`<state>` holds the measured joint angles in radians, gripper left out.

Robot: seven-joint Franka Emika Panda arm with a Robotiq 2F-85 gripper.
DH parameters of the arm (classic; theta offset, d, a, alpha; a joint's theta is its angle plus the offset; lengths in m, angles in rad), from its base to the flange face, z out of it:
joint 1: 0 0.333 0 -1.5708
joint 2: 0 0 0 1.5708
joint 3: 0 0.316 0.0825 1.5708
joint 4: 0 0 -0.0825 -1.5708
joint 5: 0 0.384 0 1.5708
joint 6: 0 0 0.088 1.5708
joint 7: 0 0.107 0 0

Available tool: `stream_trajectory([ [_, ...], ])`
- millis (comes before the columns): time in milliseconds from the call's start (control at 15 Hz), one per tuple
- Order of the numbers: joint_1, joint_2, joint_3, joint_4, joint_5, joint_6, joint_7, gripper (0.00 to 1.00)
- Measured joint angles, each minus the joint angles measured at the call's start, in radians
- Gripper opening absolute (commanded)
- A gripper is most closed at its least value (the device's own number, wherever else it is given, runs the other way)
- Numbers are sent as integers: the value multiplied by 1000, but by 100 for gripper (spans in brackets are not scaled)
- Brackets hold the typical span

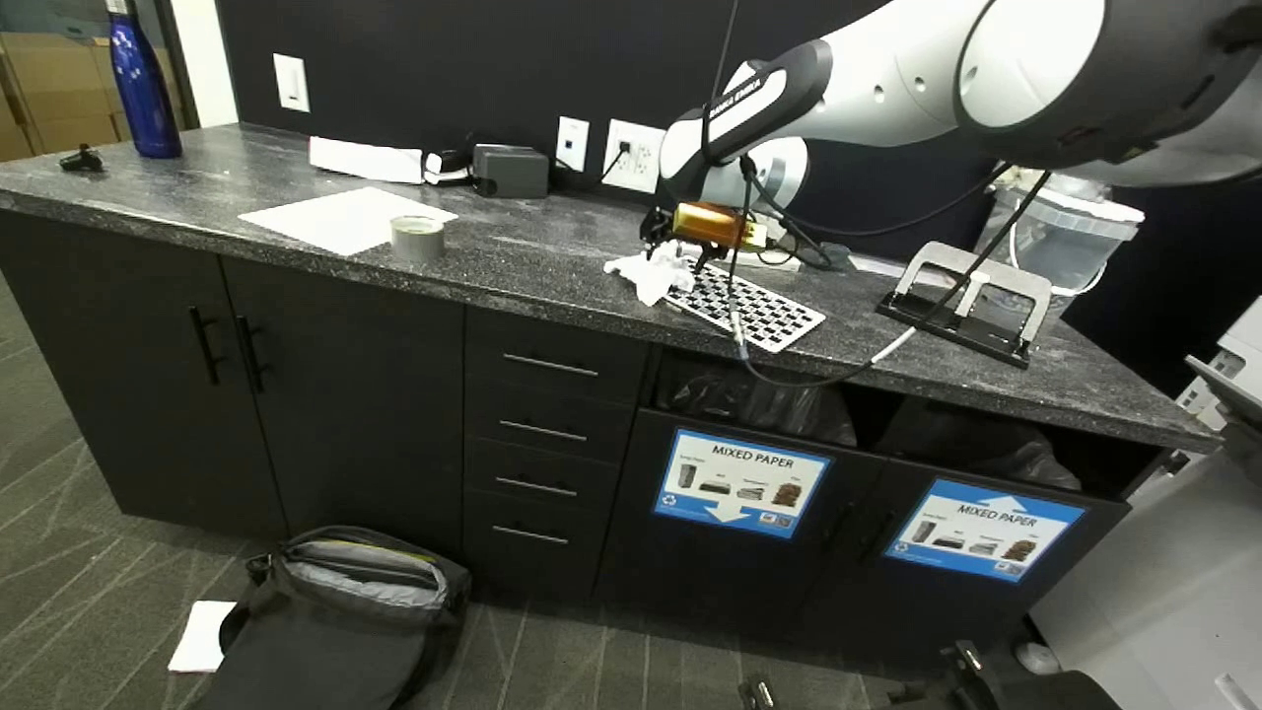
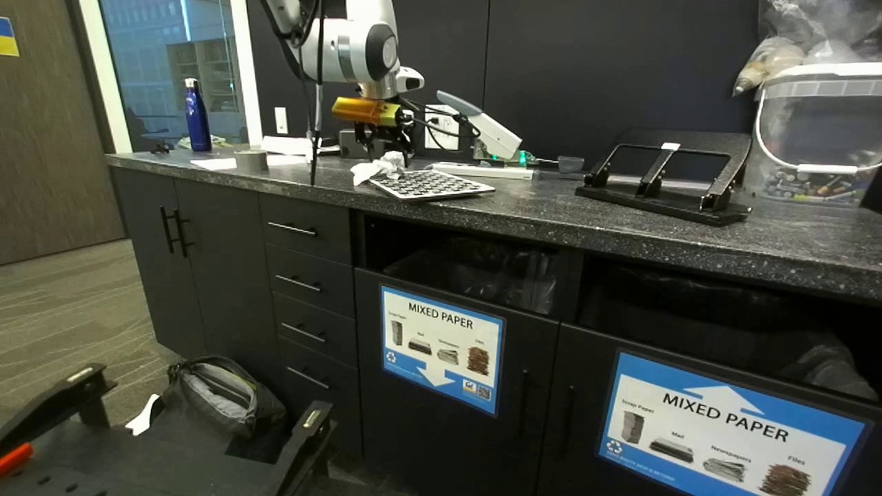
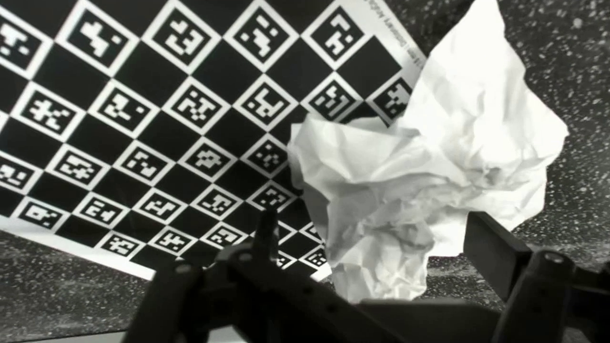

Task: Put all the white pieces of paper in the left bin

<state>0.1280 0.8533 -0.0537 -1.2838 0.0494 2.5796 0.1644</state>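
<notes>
While the crumpled white paper (image 1: 651, 276) partly covers the left end of the checkered mat (image 1: 754, 308) in an exterior view, the fingers (image 3: 498, 257) stand apart, paper showing between them; contact I cannot tell. I would close slowly on the crumple, without pinching the mat, then carry it rightward to the left bin (image 1: 735, 552) under the counter (image 1: 527, 247).

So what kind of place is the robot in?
Probably an office, maybe its recycling corner. You can see blue-and-white MIXED PAPER signs, what looks like a laptop stand, and a carpeted floor.
</notes>
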Motion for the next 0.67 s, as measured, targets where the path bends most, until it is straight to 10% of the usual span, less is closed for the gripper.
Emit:
stream_trajectory([
  [667,2,63,-24,80,-38,-36,12,8],
])
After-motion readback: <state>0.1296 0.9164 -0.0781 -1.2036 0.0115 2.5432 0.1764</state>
